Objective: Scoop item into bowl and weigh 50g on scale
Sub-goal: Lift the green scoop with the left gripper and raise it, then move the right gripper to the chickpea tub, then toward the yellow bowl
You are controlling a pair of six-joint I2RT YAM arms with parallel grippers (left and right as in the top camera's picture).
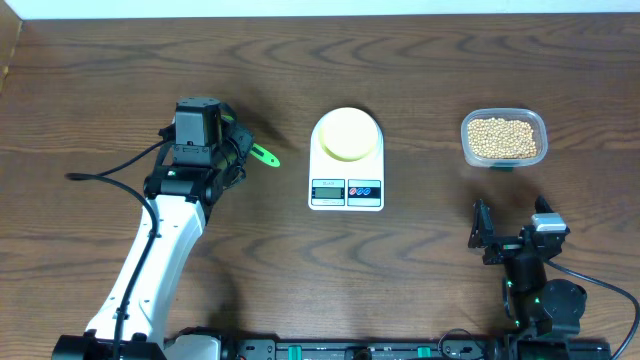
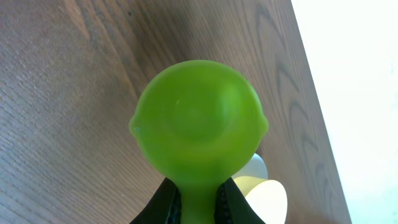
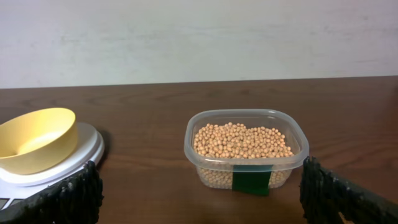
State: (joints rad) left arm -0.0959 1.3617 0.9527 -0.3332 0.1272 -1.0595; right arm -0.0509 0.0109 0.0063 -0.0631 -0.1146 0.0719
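The tan beans [image 1: 502, 138] fill a clear plastic tub [image 1: 466, 142] at the right; they also show in the right wrist view [image 3: 239, 140]. The pale-yellow bowl [image 1: 348, 133] stands empty on the white scale [image 1: 345, 192] at the middle, and it also shows in the right wrist view [image 3: 37, 134]. My left gripper [image 1: 240, 150] is left of the scale and shut on the handle of a green scoop [image 1: 265, 156]. The scoop's round head [image 2: 199, 124] is above the table and looks empty. My right gripper [image 1: 512, 222] is open and empty, in front of the tub [image 3: 249, 165].
The scale's display and red and blue buttons face the front edge. In the left wrist view the bowl [image 2: 267, 196] and scale [image 2: 256, 167] show just behind the scoop. A green label is on the tub's front wall. Wooden table top all round.
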